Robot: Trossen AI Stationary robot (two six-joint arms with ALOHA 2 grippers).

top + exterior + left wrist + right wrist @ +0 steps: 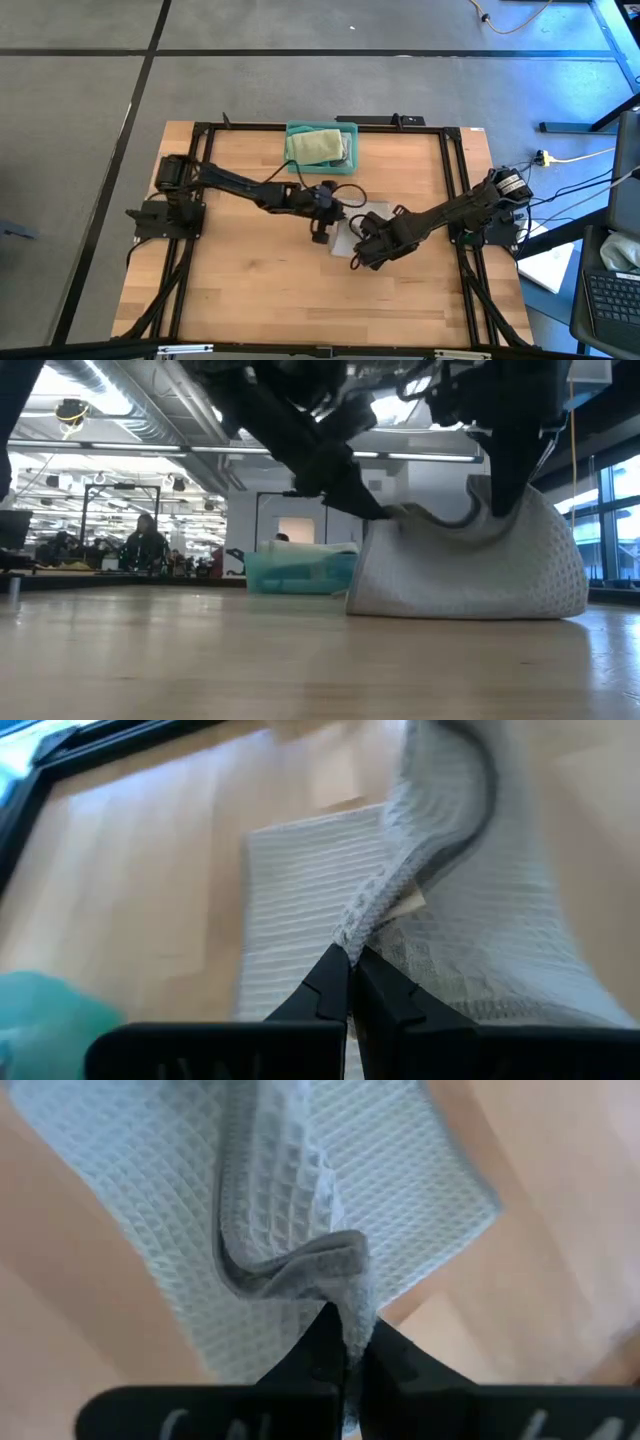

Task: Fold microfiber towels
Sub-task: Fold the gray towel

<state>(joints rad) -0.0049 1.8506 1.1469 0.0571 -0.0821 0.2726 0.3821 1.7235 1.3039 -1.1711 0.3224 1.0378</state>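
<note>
Both my claws pinch the light grey towel [480,575] mid-table: left gripper [348,970] and right gripper [345,1342] clamped tight on its edge.

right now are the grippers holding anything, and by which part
Both hold the same light grey towel. The left gripper and the right gripper are each shut on its raised edge, and the rest drapes onto the table.
</note>
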